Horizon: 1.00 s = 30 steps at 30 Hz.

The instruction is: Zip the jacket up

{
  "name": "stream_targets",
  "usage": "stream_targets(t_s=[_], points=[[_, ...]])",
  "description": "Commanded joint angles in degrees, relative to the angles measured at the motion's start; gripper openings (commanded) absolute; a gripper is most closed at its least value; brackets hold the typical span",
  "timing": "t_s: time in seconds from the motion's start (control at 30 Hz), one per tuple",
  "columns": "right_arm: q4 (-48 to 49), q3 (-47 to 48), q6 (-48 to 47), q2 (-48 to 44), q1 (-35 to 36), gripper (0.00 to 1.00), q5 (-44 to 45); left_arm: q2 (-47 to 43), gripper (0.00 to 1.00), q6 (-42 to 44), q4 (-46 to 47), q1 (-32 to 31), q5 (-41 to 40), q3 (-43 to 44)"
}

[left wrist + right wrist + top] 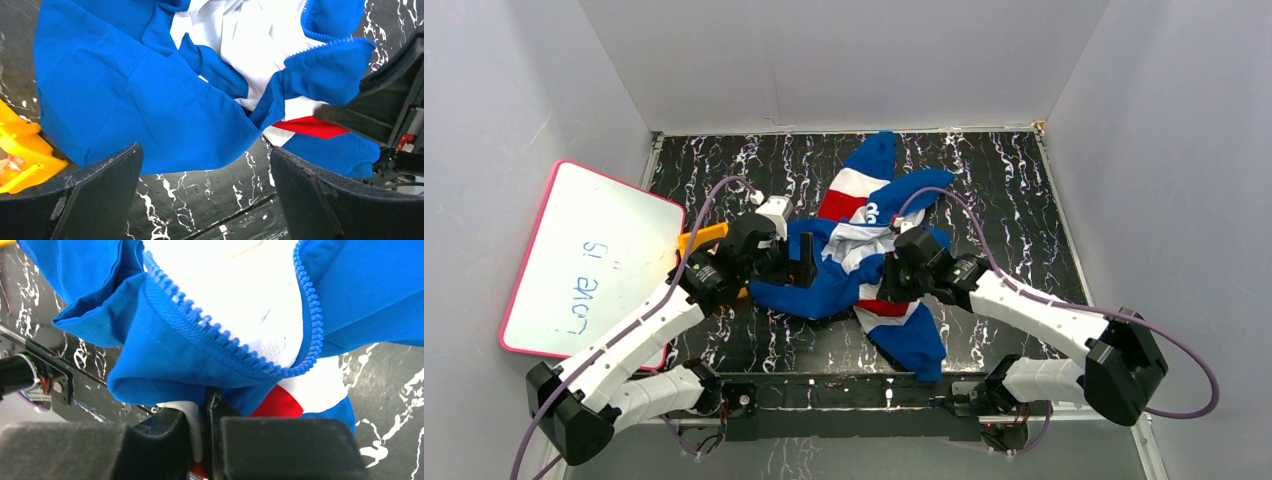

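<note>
The jacket [864, 250] lies crumpled in the middle of the black marbled table, blue with red and white stripes, its white lining showing. My left gripper [802, 262] is open at the jacket's left edge; in the left wrist view its fingers [100, 195] stand wide apart with blue fabric [140, 100] just beyond them and nothing between. My right gripper [894, 275] is shut on a fold of the jacket [200, 435]. The blue zipper teeth [210, 337] run open just above the pinch, around the white lining.
A white board with a pink rim [589, 255] leans at the left wall, with "Love is" written on it. A yellow object [702, 238] lies beside the left arm, also in the left wrist view [20, 150]. White walls enclose the table [1004, 190].
</note>
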Motion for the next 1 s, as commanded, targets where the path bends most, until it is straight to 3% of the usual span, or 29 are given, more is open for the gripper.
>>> stream_targets(t_s=[0.0, 0.13, 0.27, 0.43, 0.63, 0.97], points=[[1.2, -3.3, 4.2, -5.8, 1.3, 0.25, 1.0, 1.4, 0.98, -4.5, -2.6, -0.3, 3.4, 0.9], [-4.3, -1.4, 3.1, -8.9, 1.4, 0.54, 5.1, 2.8, 0.98, -5.7, -2.6, -0.3, 4.5, -0.5], [-10.0, 5.7, -0.2, -10.1, 1.4, 0.69, 11.7, 4.4, 0.98, -6.3, -2.4, -0.3, 5.1, -0.4], [-13.2, 17.0, -6.6, -7.8, 1.3, 0.78, 17.2, 6.1, 0.98, -7.9, -2.2, -0.2, 8.6, -0.8], [-11.9, 29.6, -14.0, 1.5, 1.3, 0.88, 20.4, 7.7, 0.98, -9.7, -1.0, -0.2, 12.3, -3.0], [-10.6, 47.2, -22.0, 25.4, 1.0, 0.96, 13.2, 6.1, 0.98, -14.7, 1.6, -0.2, 17.5, -8.1]])
